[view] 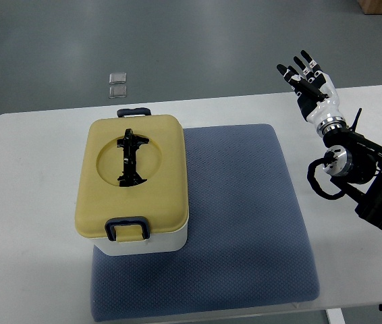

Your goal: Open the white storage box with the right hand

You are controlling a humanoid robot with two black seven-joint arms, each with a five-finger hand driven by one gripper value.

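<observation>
White table [36, 155], blue mat [245, 202] — box [133, 182] rigid plastic, lid probably latched; grab near latch [127, 228]. Right hand [310, 84] well apart, fingers spread, empty.

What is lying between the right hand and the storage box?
No object. The top view shows only bare blue mat and white table between the right hand, raised open at the far right, and the box with its lid closed.
</observation>
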